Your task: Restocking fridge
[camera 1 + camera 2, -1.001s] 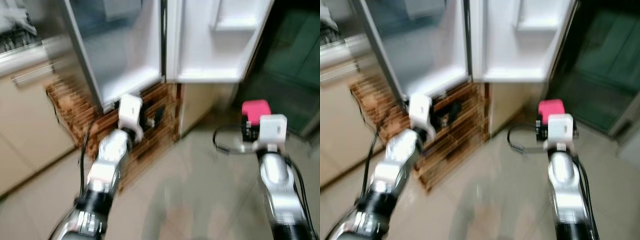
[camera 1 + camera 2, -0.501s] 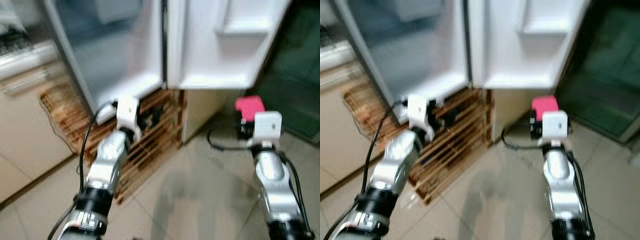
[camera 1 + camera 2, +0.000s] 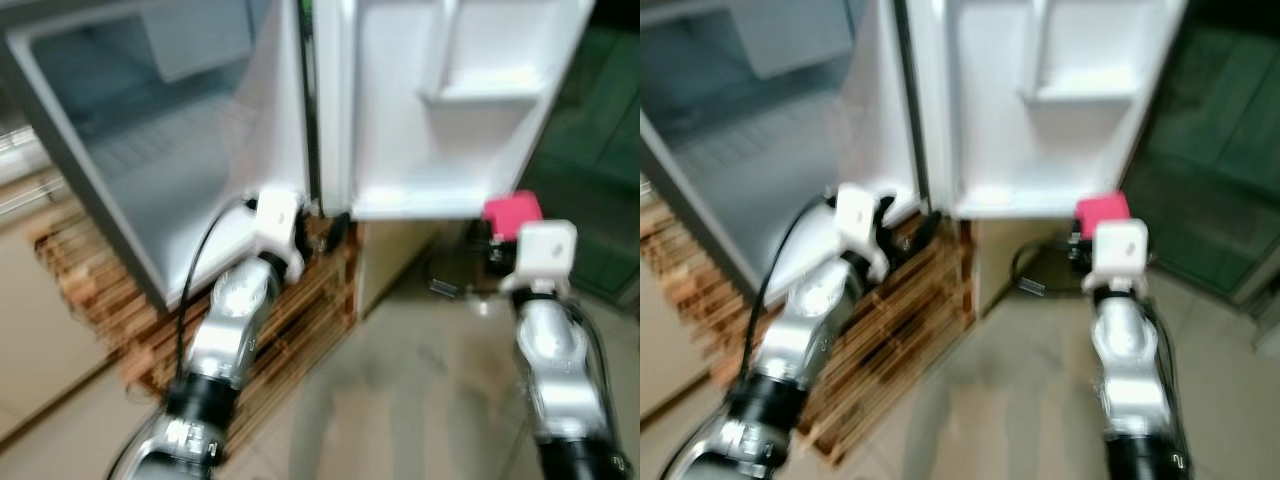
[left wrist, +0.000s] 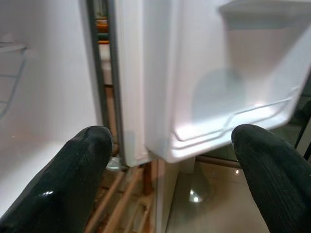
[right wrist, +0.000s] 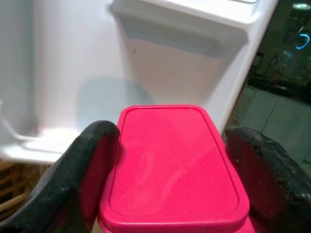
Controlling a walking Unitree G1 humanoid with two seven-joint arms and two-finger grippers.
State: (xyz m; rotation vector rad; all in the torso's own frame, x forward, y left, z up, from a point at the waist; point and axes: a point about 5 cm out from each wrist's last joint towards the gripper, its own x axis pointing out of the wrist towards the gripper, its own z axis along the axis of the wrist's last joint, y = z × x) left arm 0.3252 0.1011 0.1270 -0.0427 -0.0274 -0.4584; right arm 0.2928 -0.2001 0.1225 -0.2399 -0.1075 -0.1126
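Observation:
The fridge stands before me with its door swung open: the fridge compartment at the left and the door at the right, which has white shelves (image 3: pixel 485 90). My right gripper (image 5: pixel 175 179) is shut on a pink lidded box (image 5: pixel 172 165), held low just below the door's bottom shelf (image 3: pixel 420 200); the same pink box (image 3: pixel 512 213) sits in front of that wrist. My left gripper (image 3: pixel 322 232) is open and empty, its fingers (image 4: pixel 87 165) spread near the bottom edges where the fridge body and its door meet.
A slatted wooden rack (image 3: pixel 300 300) lies low under the fridge. A dark green glass door (image 3: pixel 600 150) is at the right. A beige cabinet (image 3: pixel 30 320) stands at the left. Pale tiled floor (image 3: pixel 400 400) spreads between my arms.
The camera has moved closer to the fridge, so it looms larger. Both arms sit nearer the fridge's bottom edges. The pink box stays in the right gripper.

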